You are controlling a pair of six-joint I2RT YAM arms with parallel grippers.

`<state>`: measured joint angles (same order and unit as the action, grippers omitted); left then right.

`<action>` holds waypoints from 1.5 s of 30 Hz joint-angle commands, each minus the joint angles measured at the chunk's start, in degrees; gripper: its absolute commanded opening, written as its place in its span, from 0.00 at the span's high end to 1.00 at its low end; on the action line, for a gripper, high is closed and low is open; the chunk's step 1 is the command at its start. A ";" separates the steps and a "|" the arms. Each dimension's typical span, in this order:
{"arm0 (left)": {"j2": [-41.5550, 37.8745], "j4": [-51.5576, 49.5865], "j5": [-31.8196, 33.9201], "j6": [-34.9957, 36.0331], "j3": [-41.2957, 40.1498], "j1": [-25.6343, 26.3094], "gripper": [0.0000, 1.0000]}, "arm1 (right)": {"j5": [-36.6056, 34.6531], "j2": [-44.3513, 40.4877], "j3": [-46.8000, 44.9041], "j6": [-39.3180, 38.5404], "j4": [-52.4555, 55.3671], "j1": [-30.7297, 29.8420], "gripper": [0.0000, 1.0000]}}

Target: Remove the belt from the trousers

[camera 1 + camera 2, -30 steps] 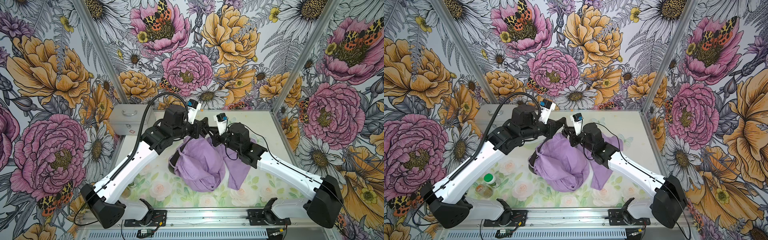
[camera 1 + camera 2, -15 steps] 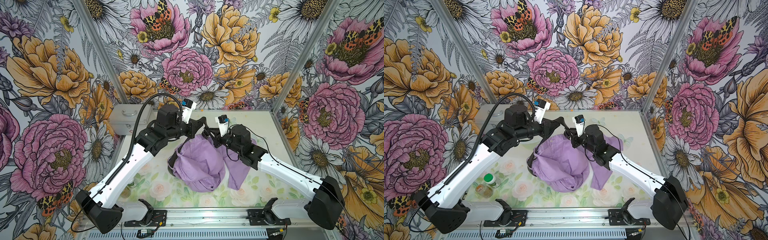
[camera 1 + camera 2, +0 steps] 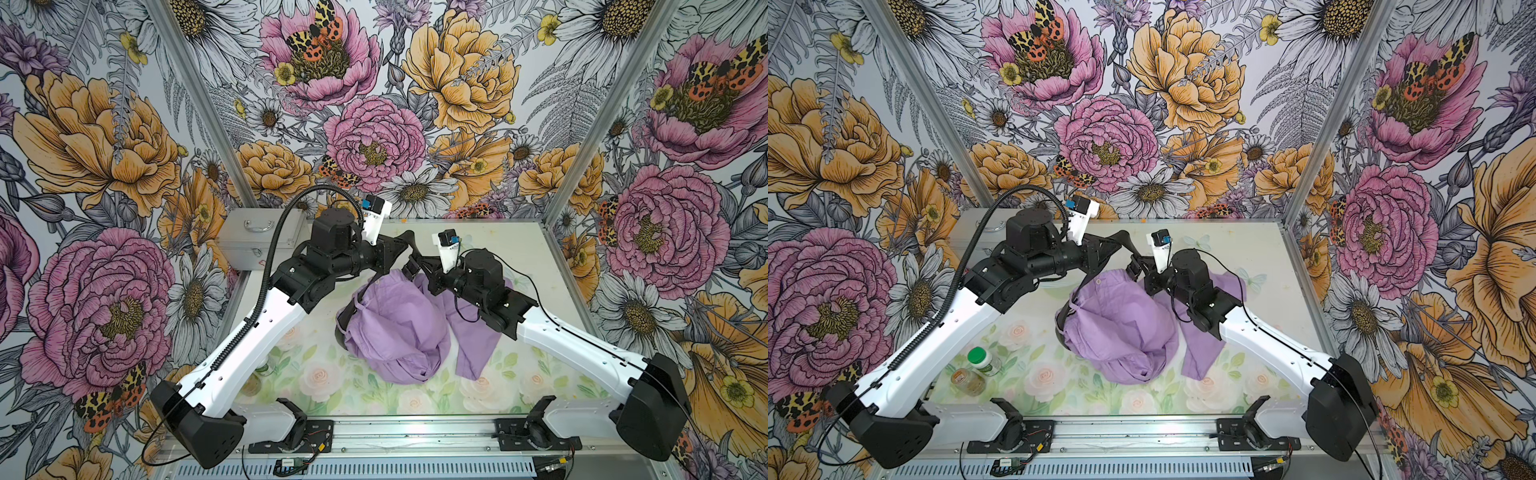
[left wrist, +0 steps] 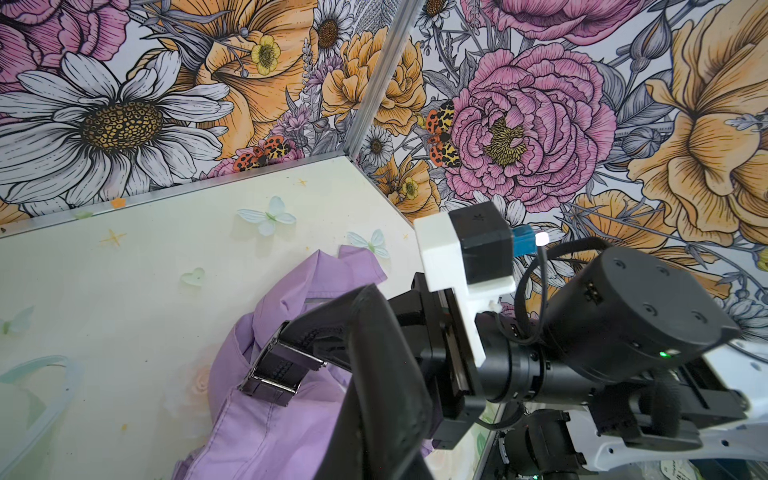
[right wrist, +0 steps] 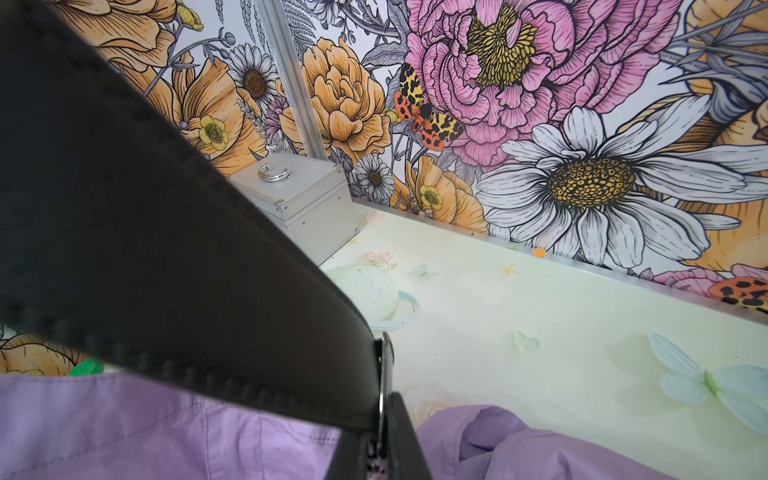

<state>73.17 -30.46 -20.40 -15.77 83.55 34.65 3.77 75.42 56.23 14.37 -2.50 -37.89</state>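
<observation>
The lilac trousers (image 3: pixel 395 324) (image 3: pixel 1117 324) lie crumpled mid-table. The black belt (image 3: pixel 411 245) (image 3: pixel 1124 243) rises from the waistband as a short arch between both grippers. Its other end curves as a dark band round the trousers' left side (image 3: pixel 341 320). My left gripper (image 3: pixel 405 241) (image 3: pixel 1121 239) is shut on the strap (image 4: pixel 382 374), held above the table. My right gripper (image 3: pixel 409 270) (image 3: pixel 1133 268) (image 5: pixel 380 453) is shut on the metal buckle (image 4: pixel 272 374) (image 5: pixel 384 374), well above the table. The strap (image 5: pixel 166 249) blocks much of the right wrist view.
A silver case (image 3: pixel 257 237) (image 5: pixel 299 195) stands at the back left corner. Two small jars (image 3: pixel 982 361) (image 3: pixel 967 380) sit at the front left beside my left arm. A pale green ring (image 5: pixel 374 291) lies near the case. The walls stand close behind.
My left arm has drawn back slightly to the left with the strap. The right gripper's jaws have narrowed a little on the buckle. The trousers have hardly shifted.
</observation>
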 commanded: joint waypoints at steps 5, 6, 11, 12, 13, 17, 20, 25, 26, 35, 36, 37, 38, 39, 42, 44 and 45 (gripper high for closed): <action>-10.05 22.21 -8.26 -2.51 4.07 -0.63 1.00 | -6.92 5.08 -4.94 0.84 17.71 2.99 0.96; -10.14 22.60 -8.45 -2.77 3.95 -0.73 1.00 | -6.78 5.30 -4.94 0.88 17.71 3.00 0.95; -10.33 24.03 -9.39 -3.68 3.56 -0.90 1.00 | -6.52 6.06 -5.16 1.19 17.71 3.00 0.88; -10.47 24.24 -9.48 -3.79 3.59 -0.90 1.00 | -6.60 6.13 -5.16 1.19 17.71 3.00 0.88; -10.57 24.39 -9.54 -3.87 3.42 -0.90 1.00 | -6.62 6.28 -5.15 1.19 17.74 3.00 0.88; -10.79 25.41 -10.14 -4.33 3.29 -0.99 1.00 | -6.48 6.72 -5.42 1.19 17.69 3.00 0.88; -10.90 25.67 -10.44 -4.46 3.38 -1.14 1.00 | -6.20 7.15 -5.51 1.19 17.62 3.07 0.87; -11.17 26.32 -10.52 -4.62 3.29 -1.23 1.00 | -6.18 7.64 -5.60 1.19 17.62 3.25 0.85; -11.25 26.48 -10.53 -4.70 3.33 -1.29 1.00 | -6.04 7.80 -5.60 1.19 17.62 3.26 0.85; -11.85 27.22 -10.12 -4.98 2.95 -1.61 1.00 | -5.35 8.34 -5.60 1.14 17.27 3.43 0.86; -11.95 27.34 -10.03 -5.17 2.86 -1.67 1.00 | -5.18 8.34 -5.68 1.02 17.27 3.46 0.86; -12.05 27.42 -10.01 -5.15 2.89 -1.78 1.00 | -5.01 8.34 -5.69 0.94 17.27 3.47 0.87; -12.00 27.39 -10.06 -5.25 2.85 -1.87 1.00 | -4.81 8.30 -5.69 0.86 17.30 3.50 0.90; -11.99 27.46 -10.10 -5.33 2.93 -1.95 1.00 | -4.74 8.41 -5.69 0.78 17.29 3.52 0.93; -12.22 27.93 -10.03 -5.37 2.92 -2.03 1.00 | -4.52 8.64 -5.60 0.68 17.27 3.52 1.00; -12.43 28.26 -9.74 -5.37 2.76 -2.11 1.00 | -4.26 8.85 -5.53 0.65 17.27 3.52 1.00; -12.36 28.26 -9.81 -5.32 2.85 -2.11 1.00 | -4.16 8.89 -5.51 0.66 17.33 3.52 0.97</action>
<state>70.02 -24.21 -24.36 -19.62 82.50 32.95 4.84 79.31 54.96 14.09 -3.11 -36.77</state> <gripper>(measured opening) 0.074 0.099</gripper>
